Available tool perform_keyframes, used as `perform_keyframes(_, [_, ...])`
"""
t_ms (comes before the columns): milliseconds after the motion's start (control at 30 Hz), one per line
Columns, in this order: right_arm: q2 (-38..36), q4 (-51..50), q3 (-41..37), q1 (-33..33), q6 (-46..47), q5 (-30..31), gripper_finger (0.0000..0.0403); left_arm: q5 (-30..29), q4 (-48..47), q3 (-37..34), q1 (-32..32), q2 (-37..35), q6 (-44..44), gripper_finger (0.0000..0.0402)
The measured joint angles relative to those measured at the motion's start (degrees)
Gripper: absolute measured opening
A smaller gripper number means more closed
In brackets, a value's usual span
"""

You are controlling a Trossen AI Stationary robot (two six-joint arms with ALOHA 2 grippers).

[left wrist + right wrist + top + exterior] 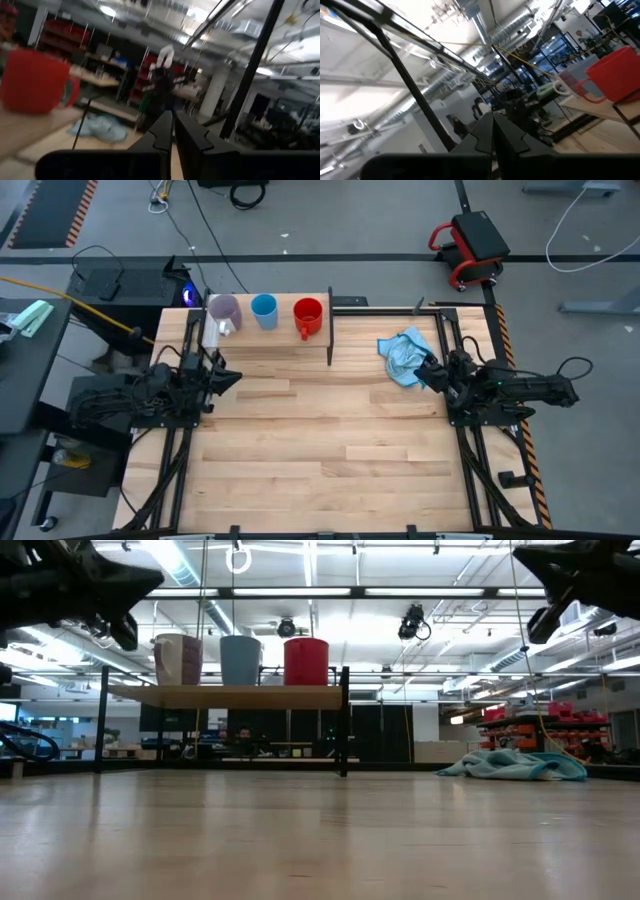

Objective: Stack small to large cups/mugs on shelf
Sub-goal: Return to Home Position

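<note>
Shelf stands at the far edge of the counter on thin black legs. It carries all three cups in one row, side by side and upright, none nested in another. That is my biggest worry. The board looks light and it is raised, so I judge that one knock from an arm folding home could shake everything on it at once.

My left pincer hangs above the counter just in front of the shelf's left end, fingers pressed together on nothing. It is the nearer danger, since a swing toward the far edge would meet the board or the mug at that end. My right pincer, likewise pressed together and empty, hovers over the edge of the cloth, well apart from the shelf. The low view shows it high above the cloth, so a snag would only come if that arm dipped on its way.

The red mug sits at the right end beside a black post, its handle turned toward the near edge, where a passing finger could catch it. The purple mug sits at the left end, closest to my left pincer, and a nudge there could tip it off the board. The blue cup stands between them, the most sheltered of the three. With it in the middle, the row may not run small to large, though I cannot judge the sizes surely.
</note>
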Motion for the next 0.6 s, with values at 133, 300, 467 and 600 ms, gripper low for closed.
perform_keyframes(133, [0.0, -5.4, 0.0, 0.0, -2.0, 0.0, 0.0018, -0.1, -4.1, -0.1, 0.0, 0.0, 0.0, 0.0024])
perform_keyframes(300, [0.0, -15.3, 0.0, 0.0, -2.5, 0.0, 0.0018, -0.5, -11.7, 0.0, 0.0, 0.0, 0.3, 0.0032])
perform_keyframes(467, [0.6, -22.1, 0.0, 0.0, -4.1, -0.5, 0.0018, -0.9, -16.7, 0.1, 0.0, 0.5, 0.4, 0.0035])
perform_keyframes(600, [1.1, -22.4, 0.3, 0.1, -5.7, -0.6, 0.0018, -0.9, -17.0, 0.2, 0.0, 1.5, 3.6, 0.0029])
